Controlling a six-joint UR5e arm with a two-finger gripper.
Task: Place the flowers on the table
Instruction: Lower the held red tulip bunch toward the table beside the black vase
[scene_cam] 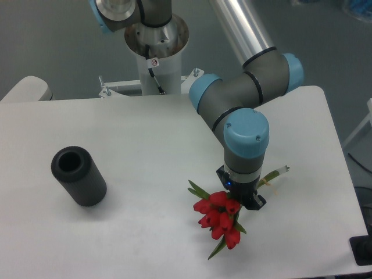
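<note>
Even, soft overhead light; table reads bright white, mild glare. Faint shadow beside black cylinder (soft-edged). Overall slightly soft focus, low resolution, no obvious edge distortion.

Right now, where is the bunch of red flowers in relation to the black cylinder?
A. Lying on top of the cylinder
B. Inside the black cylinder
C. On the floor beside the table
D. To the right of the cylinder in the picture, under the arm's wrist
D: the flowers lie low over the table below the wrist, well apart from the black cylinder, whose opening is empty.
</note>
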